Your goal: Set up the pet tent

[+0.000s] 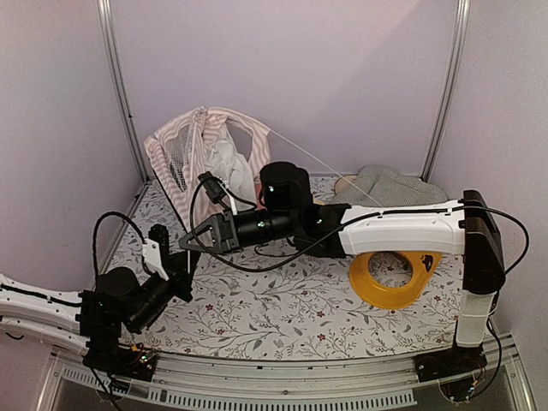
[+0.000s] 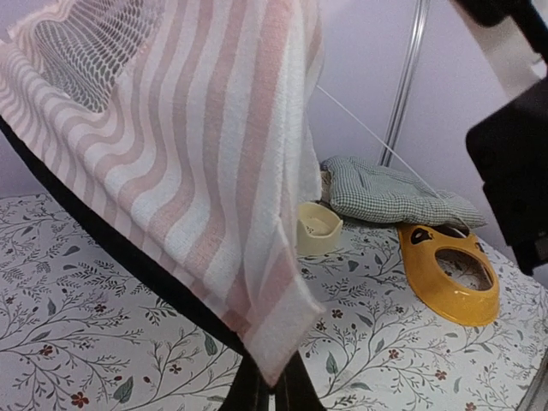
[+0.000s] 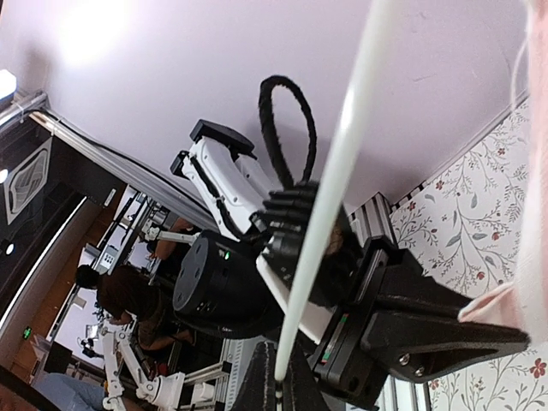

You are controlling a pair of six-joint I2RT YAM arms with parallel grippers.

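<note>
Two closed grippers share the half-collapsed pet tent (image 1: 201, 158) at the desk's (image 1: 282, 317) far left corner: the left gripper (image 2: 272, 392) pinches its striped corner (image 2: 274, 338), while the right gripper (image 3: 278, 390) clamps a thin white pole (image 3: 334, 188), seemingly to raise it.

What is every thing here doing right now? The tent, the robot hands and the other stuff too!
pet tent: not set up, floppy, bunched in the back left corner.
left gripper: shut on the pet tent.
right gripper: shut on a thin white pole.
cushion: lying flat at the back.
yellow ring: lying flat, partly under the right arm.
small bowl: upright.
</note>
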